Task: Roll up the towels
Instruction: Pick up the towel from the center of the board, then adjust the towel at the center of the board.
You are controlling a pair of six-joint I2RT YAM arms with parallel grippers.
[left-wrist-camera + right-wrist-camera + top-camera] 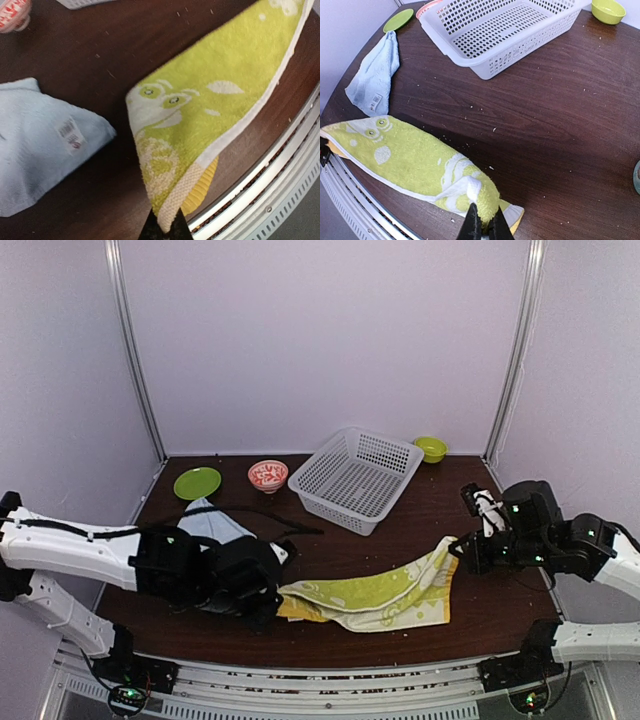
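Green towel (pixel 375 595) hangs in the air along the near side, to be laid flat for rolling, we think, because our left gripper (pixel 165 229) pinches its left end tight and our right gripper (pixel 485 226) its right end; the blue towel (pixel 215 523) waits on the left.

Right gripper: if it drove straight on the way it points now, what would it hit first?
The lime-green printed cloth towel that the right gripper pinches in its jaws; past it, probably the dark brown wooden tabletop, though depth is unclear.
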